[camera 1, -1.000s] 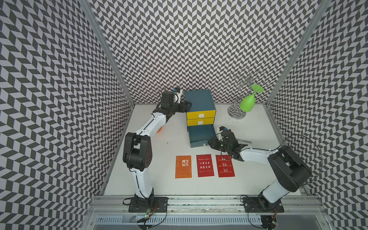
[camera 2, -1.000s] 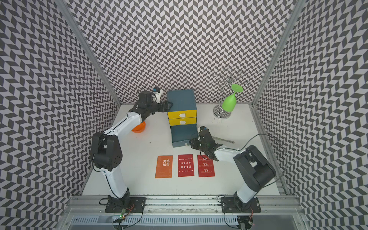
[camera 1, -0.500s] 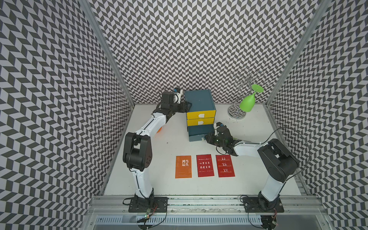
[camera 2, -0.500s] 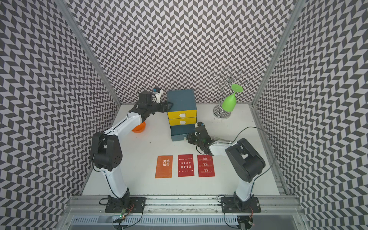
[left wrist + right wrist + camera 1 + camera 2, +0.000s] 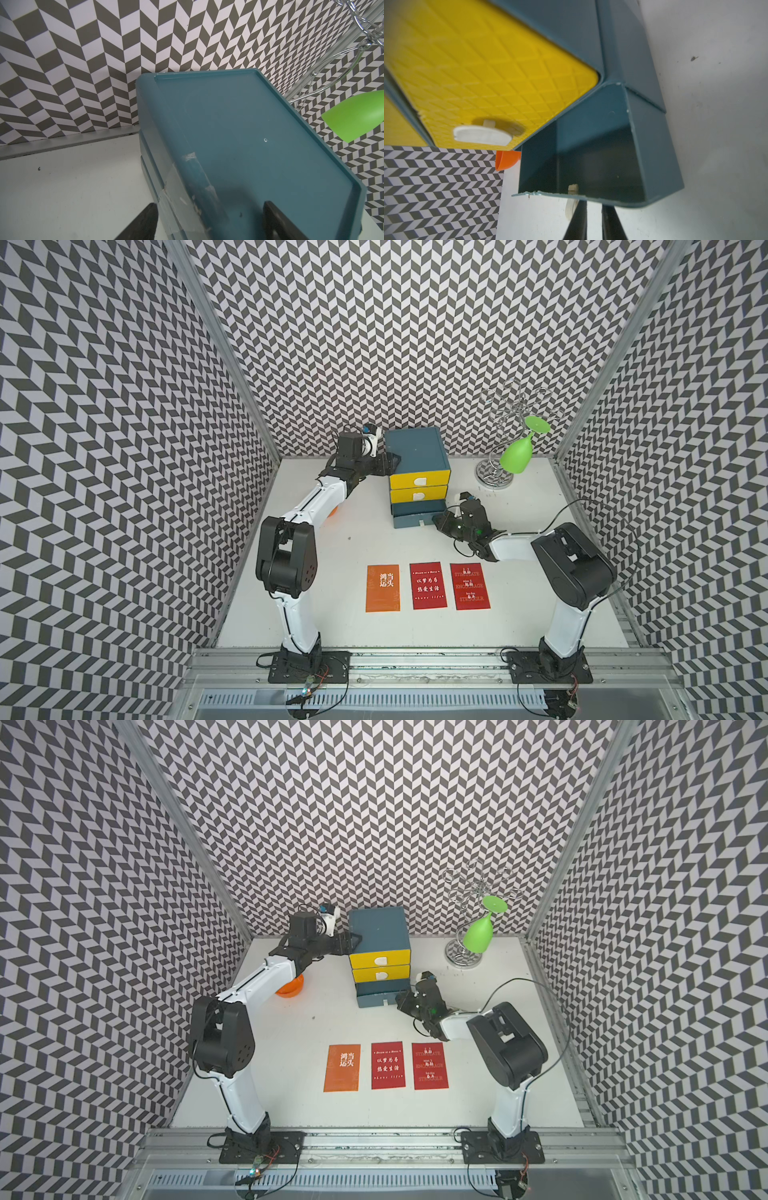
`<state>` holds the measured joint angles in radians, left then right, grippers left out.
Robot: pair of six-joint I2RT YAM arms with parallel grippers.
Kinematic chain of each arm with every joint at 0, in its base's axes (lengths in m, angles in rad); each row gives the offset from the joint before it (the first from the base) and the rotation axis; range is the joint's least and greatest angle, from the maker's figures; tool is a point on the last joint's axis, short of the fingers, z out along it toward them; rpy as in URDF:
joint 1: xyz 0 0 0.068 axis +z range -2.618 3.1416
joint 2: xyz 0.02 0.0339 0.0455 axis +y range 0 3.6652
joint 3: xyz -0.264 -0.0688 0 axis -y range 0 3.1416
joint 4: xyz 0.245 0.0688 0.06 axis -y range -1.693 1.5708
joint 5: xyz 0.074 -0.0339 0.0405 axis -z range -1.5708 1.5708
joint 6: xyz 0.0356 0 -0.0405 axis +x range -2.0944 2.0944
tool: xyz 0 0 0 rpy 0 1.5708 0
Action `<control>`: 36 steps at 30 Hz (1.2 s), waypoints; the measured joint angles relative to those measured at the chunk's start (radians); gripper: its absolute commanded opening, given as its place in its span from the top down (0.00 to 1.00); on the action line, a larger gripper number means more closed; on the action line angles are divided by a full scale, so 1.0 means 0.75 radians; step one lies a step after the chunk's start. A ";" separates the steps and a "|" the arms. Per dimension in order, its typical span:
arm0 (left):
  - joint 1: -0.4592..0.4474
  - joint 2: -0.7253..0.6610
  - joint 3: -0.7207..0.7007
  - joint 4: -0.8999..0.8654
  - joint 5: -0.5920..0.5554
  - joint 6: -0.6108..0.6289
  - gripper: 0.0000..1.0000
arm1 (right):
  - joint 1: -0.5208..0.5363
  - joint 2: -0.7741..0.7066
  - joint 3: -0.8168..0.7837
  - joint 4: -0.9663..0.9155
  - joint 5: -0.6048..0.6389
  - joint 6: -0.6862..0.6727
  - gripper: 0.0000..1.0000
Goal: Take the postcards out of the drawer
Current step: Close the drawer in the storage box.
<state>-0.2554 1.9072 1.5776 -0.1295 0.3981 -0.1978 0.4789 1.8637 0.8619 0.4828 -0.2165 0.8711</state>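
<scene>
Three postcards lie in a row on the table's front: orange (image 5: 382, 587), red (image 5: 428, 585), red (image 5: 469, 586). On the teal cabinet (image 5: 415, 448) both yellow-fronted drawers (image 5: 419, 482) are shut. Its blue bottom drawer (image 5: 417, 515) stands a little way out and looks empty in the right wrist view (image 5: 591, 149). My right gripper (image 5: 436, 519) (image 5: 593, 204) is almost shut with nothing between its fingers, tips against that drawer's front beside its white pull (image 5: 571, 205). My left gripper (image 5: 388, 462) (image 5: 209, 204) is open astride the cabinet's top left edge.
A chrome wire rack (image 5: 494, 479) with a green goblet (image 5: 517, 454) hanging from it stands at the back right. An orange bowl (image 5: 291, 986) sits under my left forearm. Patterned walls close in the back and both sides.
My right gripper has moved toward the cabinet and pushed the blue drawer most of the way in, its jaws narrowing. The left arm and the postcards have not moved.
</scene>
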 measured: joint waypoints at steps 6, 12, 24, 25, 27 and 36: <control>0.000 -0.001 -0.003 0.002 0.004 0.001 0.20 | -0.055 0.069 0.025 0.026 -0.070 0.020 0.85; 0.000 -0.002 -0.004 0.002 0.011 0.005 0.20 | -0.083 0.132 0.078 0.049 -0.118 0.043 0.85; 0.000 -0.002 -0.004 0.000 0.023 0.024 0.20 | -0.126 0.246 0.169 0.116 -0.195 0.114 0.85; 0.000 -0.002 -0.004 0.000 0.024 0.024 0.20 | -0.129 0.251 0.178 0.116 -0.200 0.120 0.85; 0.000 -0.002 -0.004 0.000 0.026 0.026 0.20 | -0.133 0.259 0.194 0.118 -0.208 0.129 0.86; 0.000 -0.002 -0.004 -0.007 0.046 0.030 0.20 | -0.144 0.285 0.217 0.127 -0.240 0.157 0.86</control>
<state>-0.2554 1.9057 1.5749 -0.1345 0.4324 -0.1753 0.3710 2.0777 1.0248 0.5777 -0.3965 0.9886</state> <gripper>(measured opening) 0.802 0.145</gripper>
